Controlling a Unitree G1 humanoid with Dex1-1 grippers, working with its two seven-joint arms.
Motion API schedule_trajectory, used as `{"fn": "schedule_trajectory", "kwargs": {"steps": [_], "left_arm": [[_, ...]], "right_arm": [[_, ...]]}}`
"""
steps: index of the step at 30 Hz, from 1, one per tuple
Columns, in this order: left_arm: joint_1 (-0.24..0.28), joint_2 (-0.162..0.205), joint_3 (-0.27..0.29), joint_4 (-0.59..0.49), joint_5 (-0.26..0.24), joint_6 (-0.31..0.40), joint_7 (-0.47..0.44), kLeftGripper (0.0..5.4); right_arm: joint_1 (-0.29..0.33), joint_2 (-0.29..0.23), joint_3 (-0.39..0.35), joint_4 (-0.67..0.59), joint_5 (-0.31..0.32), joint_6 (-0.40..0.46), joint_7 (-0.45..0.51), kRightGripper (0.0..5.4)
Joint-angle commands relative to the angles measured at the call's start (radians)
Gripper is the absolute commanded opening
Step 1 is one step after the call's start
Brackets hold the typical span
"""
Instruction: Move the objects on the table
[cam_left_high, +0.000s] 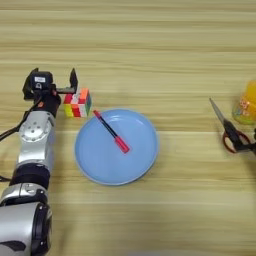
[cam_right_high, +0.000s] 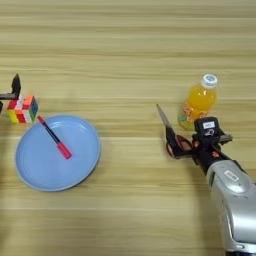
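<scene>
- The right pincer (cam_right_high: 181, 148) sits at the handle end of the scissors (cam_right_high: 171, 135), which lie on the wooden surface (cam_right_high: 128, 60) just left of and below the orange-drink bottle (cam_right_high: 199, 103). One black finger appears to pass at or through the red handle loops; it looks open, not closed on them, though the overlap makes this hard to confirm.
- The long axis of the scissors runs diagonally: blades point up and to the left, away from the pincer, handles lie down and to the right against it. The right arm is plainly the nearer one, so I judge any lift would carry the blade tip leading, with the bottle standing close on the far right side.
- The bottle stands upright with its white cap on top, near the scissors but apart from them.
- The pen (cam_left_high: 111, 131) lies in the blue plate (cam_left_high: 135, 167), also on a diagonal: red cap down-right near the plate's middle, slim red end up-left over the rim.
- The left pincer (cam_left_high: 73, 89) rests with fingers spread beside a coloured puzzle cube (cam_left_high: 77, 103), one finger just above the cube's top edge; it holds nothing. From here the pen's slim red end lies just down-right, past the cube.
</scene>
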Motion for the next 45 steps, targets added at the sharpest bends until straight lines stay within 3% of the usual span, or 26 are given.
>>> {"fn": "schedule_trajectory", "kwargs": {"steps": [1,13,30,45], "left_arm": [[-0.01,-0.001,-0.005,0.003,0.009,0.014,0.008,5.4],[-0.013,-0.002,-0.006,0.006,0.009,0.015,0.011,5.4],[-0.011,-0.006,-0.011,0.001,0.009,0.015,0.016,5.4],[-0.009,-0.006,-0.013,-0.004,0.007,0.017,0.019,5.4]], "right_arm": [[0.009,-0.013,0.029,-0.009,-0.002,0.05,0.016,5.37],[0.009,-0.016,0.077,0.07,-0.044,0.044,0.017,5.37],[-0.009,-0.023,0.068,0.167,-0.069,0.048,0.011,5.37],[0.044,-0.086,0.163,0.11,-0.091,0.094,0.083,3.84]]}}
